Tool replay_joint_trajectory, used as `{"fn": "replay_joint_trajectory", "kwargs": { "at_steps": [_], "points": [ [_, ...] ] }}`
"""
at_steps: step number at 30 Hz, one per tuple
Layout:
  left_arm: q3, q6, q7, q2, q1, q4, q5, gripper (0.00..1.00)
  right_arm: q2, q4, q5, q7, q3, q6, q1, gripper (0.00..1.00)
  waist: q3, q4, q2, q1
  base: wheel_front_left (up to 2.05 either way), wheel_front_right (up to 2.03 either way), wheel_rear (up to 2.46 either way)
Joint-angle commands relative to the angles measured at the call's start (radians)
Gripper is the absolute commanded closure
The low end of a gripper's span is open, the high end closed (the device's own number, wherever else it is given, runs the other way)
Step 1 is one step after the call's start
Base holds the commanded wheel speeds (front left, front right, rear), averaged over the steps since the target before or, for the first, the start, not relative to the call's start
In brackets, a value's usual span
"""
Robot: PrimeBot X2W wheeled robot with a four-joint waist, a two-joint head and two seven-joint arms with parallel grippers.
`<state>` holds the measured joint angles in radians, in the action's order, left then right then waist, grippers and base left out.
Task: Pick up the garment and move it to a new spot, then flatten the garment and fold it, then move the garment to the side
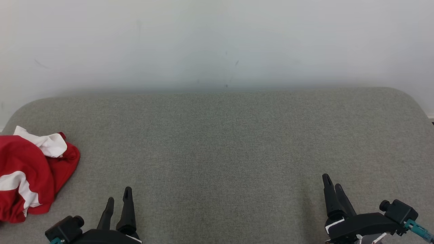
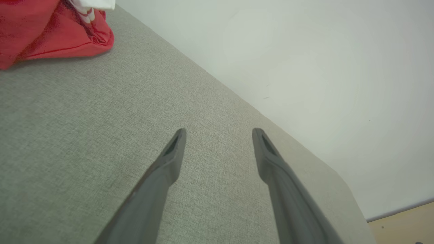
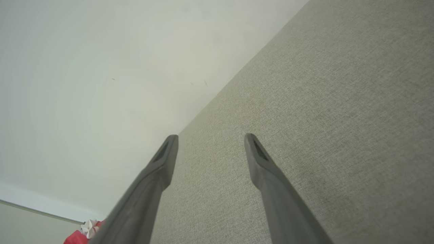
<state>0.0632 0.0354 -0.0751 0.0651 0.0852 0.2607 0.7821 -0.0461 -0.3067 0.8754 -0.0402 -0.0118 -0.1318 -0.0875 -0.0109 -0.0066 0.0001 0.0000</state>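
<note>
Against the left edge of the grey fabric surface [image 1: 217, 135], toward its near left corner: the garment [image 1: 30, 173], red with white bands, crumpled in a loose heap and partly cut off by the head view's border. Cannot tell whether any of it hangs over that left edge.

Along the near edge, left of centre: the left gripper [image 1: 119, 195], fingers spread wide, grasping nothing, near the garment's right side but not touching. Toward the near right corner: the right gripper [image 1: 331, 181], likewise released and empty, well apart from the cloth. Between the two and up to the far edge, only bare fabric, backed by a pale wall [image 1: 217, 40].

Reads as the very first step: pick-up not yet begun, no cloth lifted, with moving, flattening, folding and setting aside all to come.

Next move, by this reading: swing the left gripper leftward and down onto the heap, pinch a raised fold, preferably the white bunch on top, and close firmly before lifting. Then carry across to the open middle of the surface, with room enough for spreading. Probably calls for the right gripper as well, to catch a second corner and avoid dragging a trailing clump.
</note>
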Motion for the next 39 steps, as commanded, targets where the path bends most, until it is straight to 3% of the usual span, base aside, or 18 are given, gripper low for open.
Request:
{"fn": "replay_joint_trajectory", "kwargs": {
  "at_steps": [1, 20, 39],
  "points": [
    [0.007, -0.003, -0.011, 0.01, 0.022, -0.011, -0.038, 0.0, -0.004, 0.014, -0.034, -0.007, -0.004, 0.001, -0.02, 0.0, 0.0, 0.0, -0.0001, 0.0, 0.0, 0.0, 0.0],
    [0.08, -0.04, -0.068, 0.067, 0.031, -0.006, -0.291, 0.0, -0.005, 0.023, -0.275, -0.012, -0.02, 0.001, -0.001, 0.0, -0.01, 0.002, -0.0001, 0.0, 0.0, 0.0, 0.0],
    [0.108, -0.058, -0.113, 0.099, 0.004, -0.015, -0.434, 0.0, -0.005, 0.025, -0.445, -0.022, -0.033, 0.001, 0.023, 0.0, -0.024, -0.004, -0.0001, 0.0, 0.0, 0.0, 0.0]
  ]
}}
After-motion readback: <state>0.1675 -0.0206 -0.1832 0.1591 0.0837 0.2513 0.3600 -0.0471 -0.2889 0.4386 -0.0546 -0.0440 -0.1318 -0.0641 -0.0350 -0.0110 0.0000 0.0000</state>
